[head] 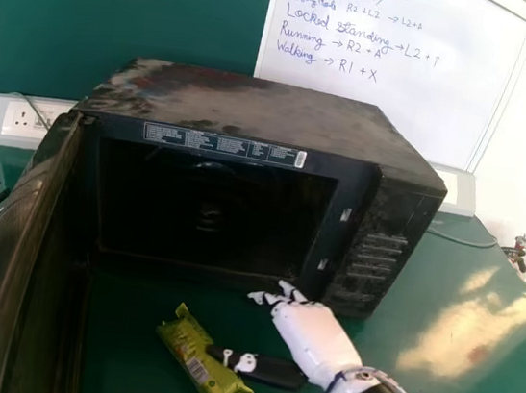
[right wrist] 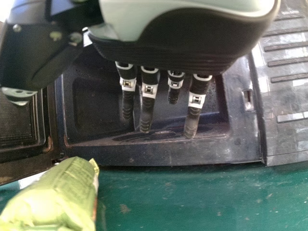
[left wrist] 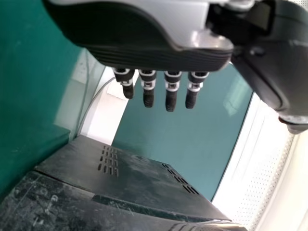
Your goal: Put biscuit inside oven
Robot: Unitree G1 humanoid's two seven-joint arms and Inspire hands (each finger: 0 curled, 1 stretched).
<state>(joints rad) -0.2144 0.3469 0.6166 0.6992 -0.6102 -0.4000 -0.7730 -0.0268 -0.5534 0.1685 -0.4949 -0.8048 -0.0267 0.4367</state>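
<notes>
Biscuit packet (head: 184, 339), barcode (head: 196, 370) showing, lies before the open oven (head: 246, 107) with printed label (head: 221, 145).

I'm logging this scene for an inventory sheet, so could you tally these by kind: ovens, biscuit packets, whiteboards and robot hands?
Ovens: 1, the black oven with its door open
Biscuit packets: 1, the green packet
Whiteboards: 1, the whiteboard behind
Robot hands: 2, left hand and right hand
Total: 5

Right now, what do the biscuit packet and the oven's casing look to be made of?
The biscuit packet looks like thin, glossy plastic film, creased with crimped ends. The oven's casing is probably dark painted sheet metal, scuffed and dusty, with vent slots.
</notes>
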